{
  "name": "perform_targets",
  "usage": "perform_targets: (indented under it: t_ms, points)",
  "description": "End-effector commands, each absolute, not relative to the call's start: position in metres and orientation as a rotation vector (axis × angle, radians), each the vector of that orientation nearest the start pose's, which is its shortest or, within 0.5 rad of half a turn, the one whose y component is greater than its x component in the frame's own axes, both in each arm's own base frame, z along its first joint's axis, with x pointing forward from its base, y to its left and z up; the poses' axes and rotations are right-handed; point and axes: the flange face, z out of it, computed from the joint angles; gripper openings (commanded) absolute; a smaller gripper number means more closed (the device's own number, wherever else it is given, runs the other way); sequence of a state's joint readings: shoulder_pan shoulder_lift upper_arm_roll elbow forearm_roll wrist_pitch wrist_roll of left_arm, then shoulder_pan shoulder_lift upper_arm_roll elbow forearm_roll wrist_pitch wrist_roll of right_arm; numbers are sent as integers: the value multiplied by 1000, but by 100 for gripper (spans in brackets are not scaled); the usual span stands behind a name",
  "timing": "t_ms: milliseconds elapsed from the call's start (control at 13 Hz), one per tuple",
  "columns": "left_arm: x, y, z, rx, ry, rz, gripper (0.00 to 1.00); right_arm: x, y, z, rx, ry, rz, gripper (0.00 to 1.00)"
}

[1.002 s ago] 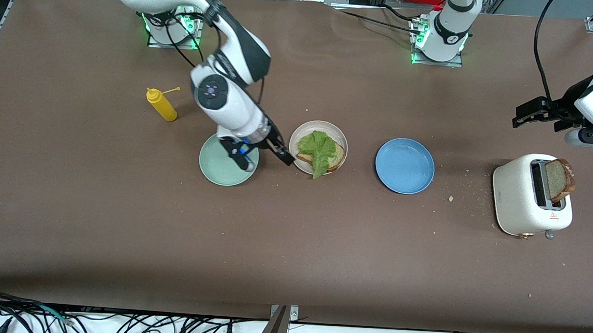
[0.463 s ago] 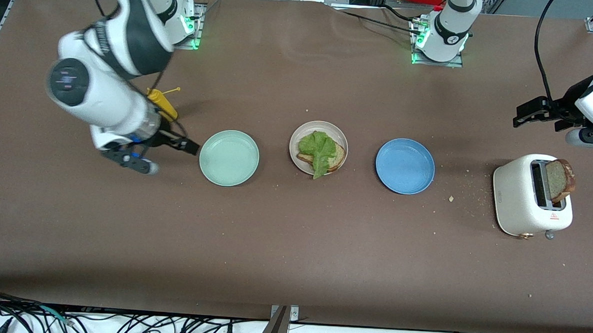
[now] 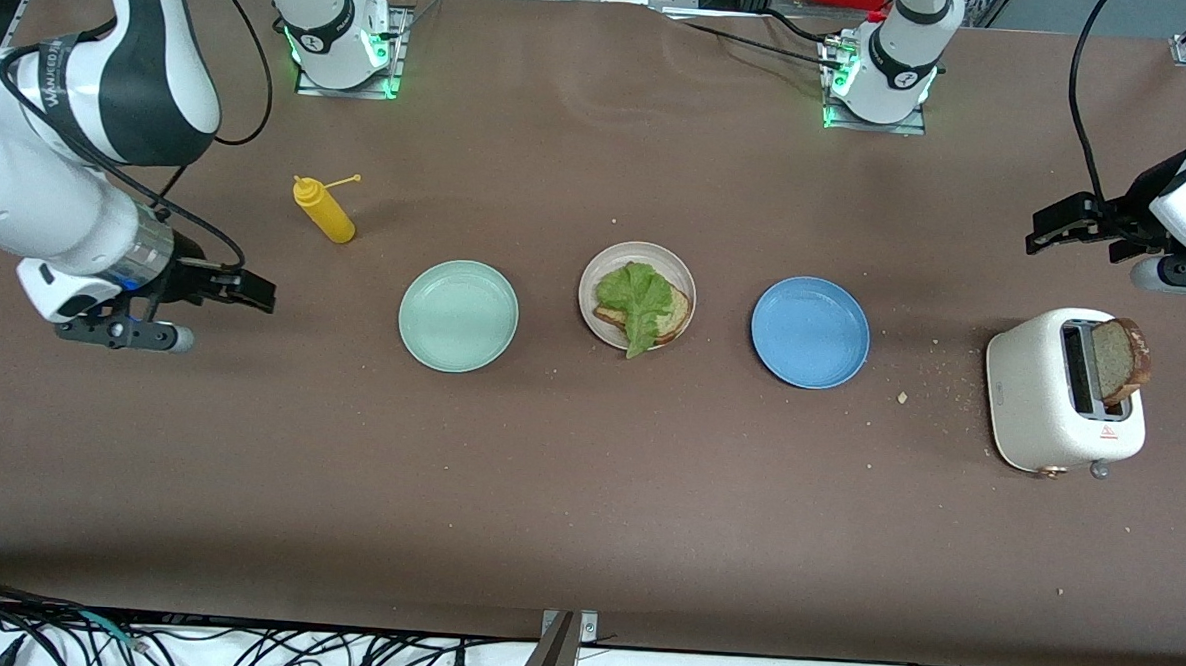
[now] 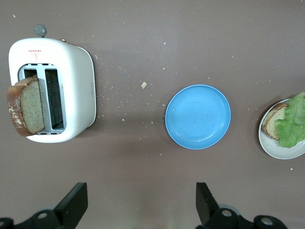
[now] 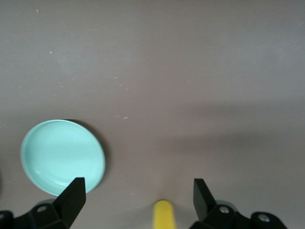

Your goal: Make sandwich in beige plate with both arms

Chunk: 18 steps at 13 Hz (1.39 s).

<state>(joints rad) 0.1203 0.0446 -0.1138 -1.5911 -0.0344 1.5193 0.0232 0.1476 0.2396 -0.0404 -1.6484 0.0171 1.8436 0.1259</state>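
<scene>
The beige plate [image 3: 637, 295] sits in the middle of the desk [image 3: 586, 493], between the mint-green plate [image 3: 459, 315] toward the right arm's end and the blue plate [image 3: 810, 331] toward the left arm's end, all three apart from one another. On the beige plate lies one slice of brown bread [image 3: 672, 314] with a ruffled lettuce leaf [image 3: 636, 303] draped over it, the leaf's tip hanging past the rim on the side nearer the front camera. A second slice of bread [image 3: 1120, 360] stands partly out of one slot of the white toaster [image 3: 1036, 392] near the left arm's end of the desk; crumbs are scattered between toaster and blue plate. A yellow squeeze bottle [image 3: 323, 210] stands upright, farther from the front camera than the mint-green plate. The right gripper [image 3: 219, 297] hangs over bare desk near the right arm's end, fingers apart and holding nothing. The left gripper [image 3: 1073, 232] hovers above the desk just beside the toaster, fingers likewise apart and empty.
</scene>
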Motion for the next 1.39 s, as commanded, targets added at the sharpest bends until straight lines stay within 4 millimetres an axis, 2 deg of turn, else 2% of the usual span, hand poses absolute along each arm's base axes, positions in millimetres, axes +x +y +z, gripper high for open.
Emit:
perform_targets:
  t_ms: [0, 308, 1157, 1311]
  points:
    - [557, 1, 591, -3185, 35, 191, 100, 613, 41, 486, -3170, -79, 92, 100]
    - [557, 1, 591, -3185, 35, 191, 100, 608, 18, 517, -3177, -52, 173, 100]
    - [557, -4, 591, -3188, 47, 189, 100, 608, 12, 526, -3181, -20, 143, 100]
    - [557, -4, 591, -3188, 47, 192, 100, 608, 4, 533, -3185, 1, 124, 100]
